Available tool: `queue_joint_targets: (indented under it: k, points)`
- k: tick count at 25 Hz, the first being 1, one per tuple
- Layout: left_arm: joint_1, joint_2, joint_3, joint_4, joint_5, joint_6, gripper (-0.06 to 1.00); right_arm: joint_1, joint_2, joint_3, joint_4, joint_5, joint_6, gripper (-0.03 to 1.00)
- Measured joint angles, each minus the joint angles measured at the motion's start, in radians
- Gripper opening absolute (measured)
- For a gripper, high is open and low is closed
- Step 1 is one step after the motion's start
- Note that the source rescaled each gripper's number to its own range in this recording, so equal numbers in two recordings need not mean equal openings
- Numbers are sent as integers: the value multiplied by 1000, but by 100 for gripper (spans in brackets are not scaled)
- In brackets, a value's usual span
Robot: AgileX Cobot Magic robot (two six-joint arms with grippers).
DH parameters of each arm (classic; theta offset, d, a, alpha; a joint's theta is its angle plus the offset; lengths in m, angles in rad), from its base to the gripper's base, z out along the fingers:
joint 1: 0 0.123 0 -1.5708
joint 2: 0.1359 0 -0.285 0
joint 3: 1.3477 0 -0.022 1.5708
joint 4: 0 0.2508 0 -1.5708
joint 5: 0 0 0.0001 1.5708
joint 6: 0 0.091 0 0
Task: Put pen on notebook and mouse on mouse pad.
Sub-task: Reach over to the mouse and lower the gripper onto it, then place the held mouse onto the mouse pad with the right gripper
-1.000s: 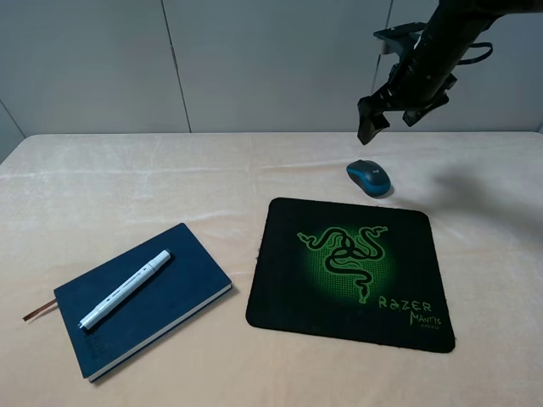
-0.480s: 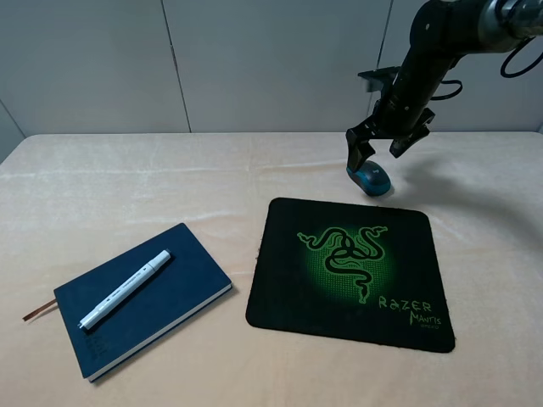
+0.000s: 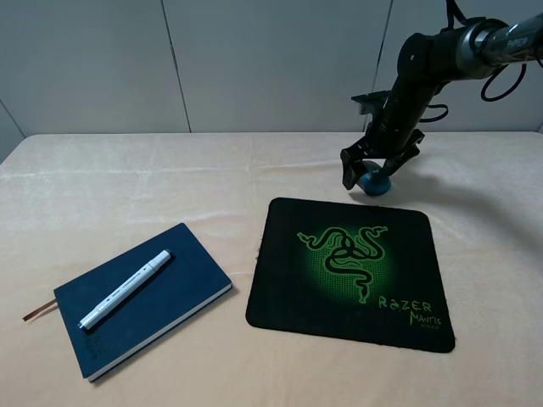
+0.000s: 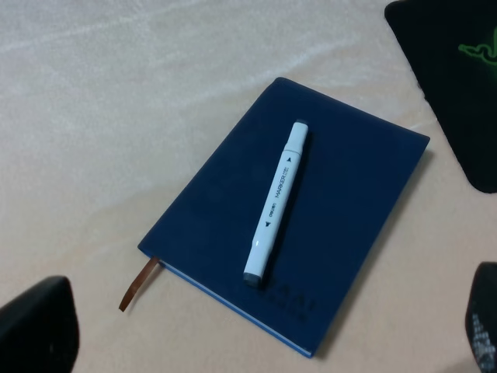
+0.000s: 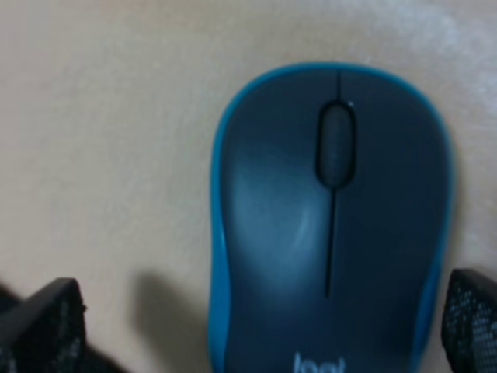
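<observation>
The dark grey mouse (image 3: 374,183) with teal sides lies on the cloth just beyond the far edge of the black mouse pad (image 3: 348,271). My right gripper (image 3: 372,173) is low over it and open, one finger on each side. The right wrist view shows the mouse (image 5: 334,225) close up between the fingertips (image 5: 39,326), with a gap on the left side. The white pen (image 3: 125,288) lies diagonally on the navy notebook (image 3: 170,288) at the front left. My left gripper (image 4: 260,342) is held open off to the side, facing the notebook (image 4: 342,202) and pen (image 4: 276,202).
A beige cloth (image 3: 127,186) covers the whole table. A brown ribbon bookmark (image 3: 36,313) sticks out of the notebook's left end. A grey panelled wall (image 3: 254,59) stands behind the table. The left arm does not show in the exterior high view.
My right arm has come down from high above the table until its open fingers straddle the mouse. Mouse, pen, notebook and pad have stayed put.
</observation>
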Motion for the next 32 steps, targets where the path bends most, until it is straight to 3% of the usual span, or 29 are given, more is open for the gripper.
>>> queue_joint_targets:
  k: [8, 9, 10, 12, 14, 25, 32]
  points:
    - [0, 0, 0, 0, 0, 0, 100, 0, 19, 0, 0, -15, 6, 98]
    - [0, 0, 0, 0, 0, 0, 100, 0, 19, 0, 0, -15, 8, 91]
    - [0, 0, 0, 0, 0, 0, 100, 0, 19, 0, 0, -15, 8, 78]
    - [0, 0, 0, 0, 0, 0, 100, 0, 19, 0, -1, -17, 9, 45]
    - [0, 0, 0, 0, 0, 0, 100, 0, 19, 0, -3, -20, 9, 3]
    - [0, 0, 0, 0, 0, 0, 100, 0, 20, -13, -3, -10, 11, 0]
    - [0, 0, 0, 0, 0, 0, 100, 0, 15, -153, -3, 125, 70, 0]
